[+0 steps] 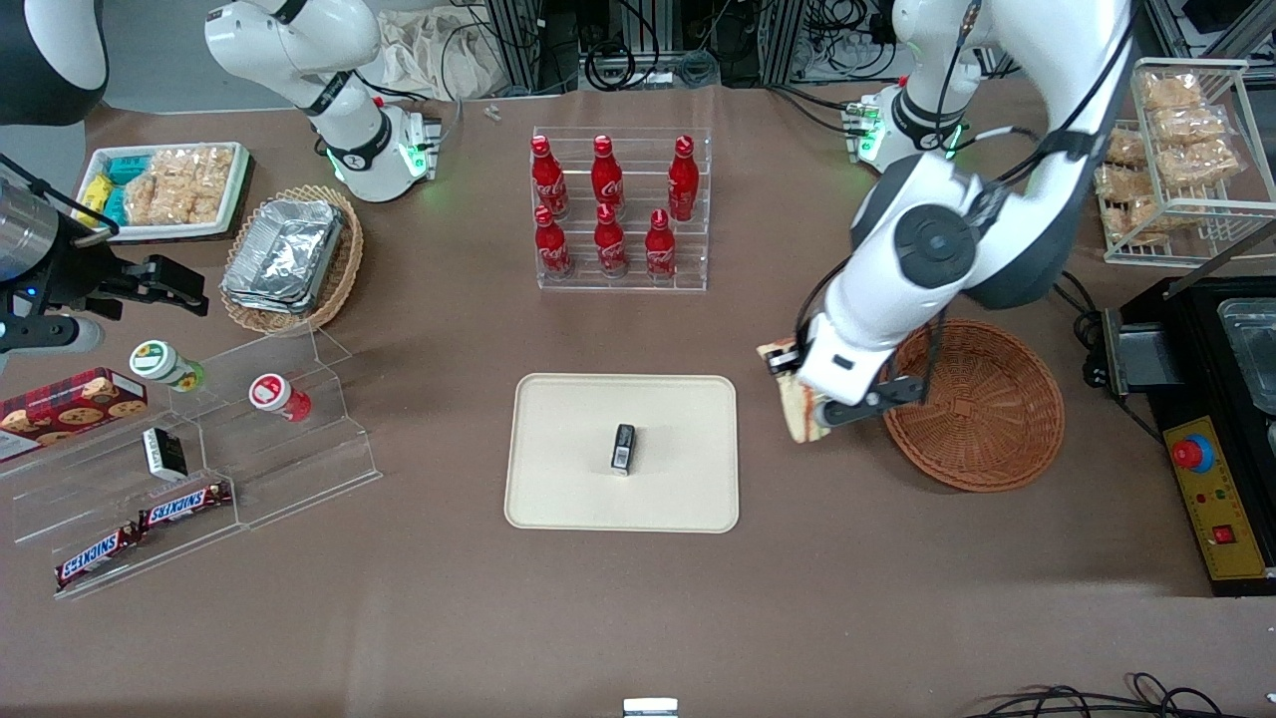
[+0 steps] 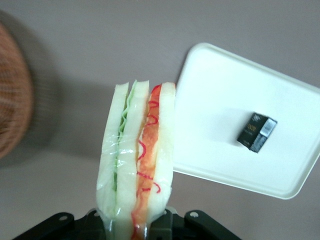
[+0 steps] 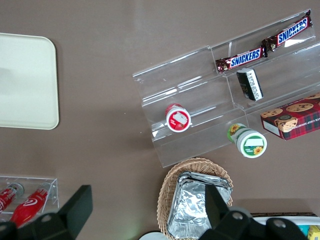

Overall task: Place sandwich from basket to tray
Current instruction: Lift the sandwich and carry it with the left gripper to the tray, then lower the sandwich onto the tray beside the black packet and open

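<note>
My left gripper [image 1: 812, 404] is shut on the clear-wrapped sandwich [image 1: 795, 407] and holds it above the table between the basket [image 1: 982, 407] and the tray [image 1: 558, 489]. In the left wrist view the sandwich [image 2: 137, 165] hangs from the gripper [image 2: 136, 225], its cut edge showing green, orange and red filling. The round reddish-brown basket [image 2: 12, 115] is empty. The cream tray [image 2: 210, 125] carries a small black box [image 2: 257, 132], which also shows in the front view [image 1: 623, 448].
A clear rack of red cola bottles [image 1: 618, 209] stands farther from the front camera than the tray. An acrylic stepped shelf [image 1: 199, 469] with Snickers bars and small jars lies toward the parked arm's end. A black appliance [image 1: 1221, 419] sits beside the basket.
</note>
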Controlling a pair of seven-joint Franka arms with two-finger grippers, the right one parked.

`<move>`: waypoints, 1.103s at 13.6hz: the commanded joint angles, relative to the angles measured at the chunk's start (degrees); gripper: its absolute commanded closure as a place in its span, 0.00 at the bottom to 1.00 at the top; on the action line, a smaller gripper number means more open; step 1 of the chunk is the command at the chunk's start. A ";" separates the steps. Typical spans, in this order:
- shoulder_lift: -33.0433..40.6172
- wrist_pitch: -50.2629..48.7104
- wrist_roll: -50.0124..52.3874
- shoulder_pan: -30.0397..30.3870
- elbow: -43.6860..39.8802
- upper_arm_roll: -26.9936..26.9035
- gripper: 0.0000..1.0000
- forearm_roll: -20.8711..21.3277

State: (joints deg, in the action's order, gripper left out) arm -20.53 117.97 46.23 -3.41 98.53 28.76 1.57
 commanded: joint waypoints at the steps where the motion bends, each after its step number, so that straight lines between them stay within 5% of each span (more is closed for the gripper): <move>1: -7.65 2.86 -1.14 -3.35 -3.08 0.07 1.00 6.04; 7: -21.12 17.97 -0.18 -6.96 -6.25 -0.02 0.95 21.27; 9: -23.05 20.02 0.96 -7.05 -6.33 -0.11 0.73 21.63; 10: -23.67 20.28 1.05 -7.66 -6.42 -0.19 0.43 21.55; 12: -24.47 20.99 1.23 -7.75 -6.34 -0.28 0.04 24.43; 15: -21.50 20.11 6.74 -6.96 -6.08 -0.19 0.01 24.36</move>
State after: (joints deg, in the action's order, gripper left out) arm -44.03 138.59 48.58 -10.27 93.38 28.78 24.85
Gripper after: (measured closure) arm 0.322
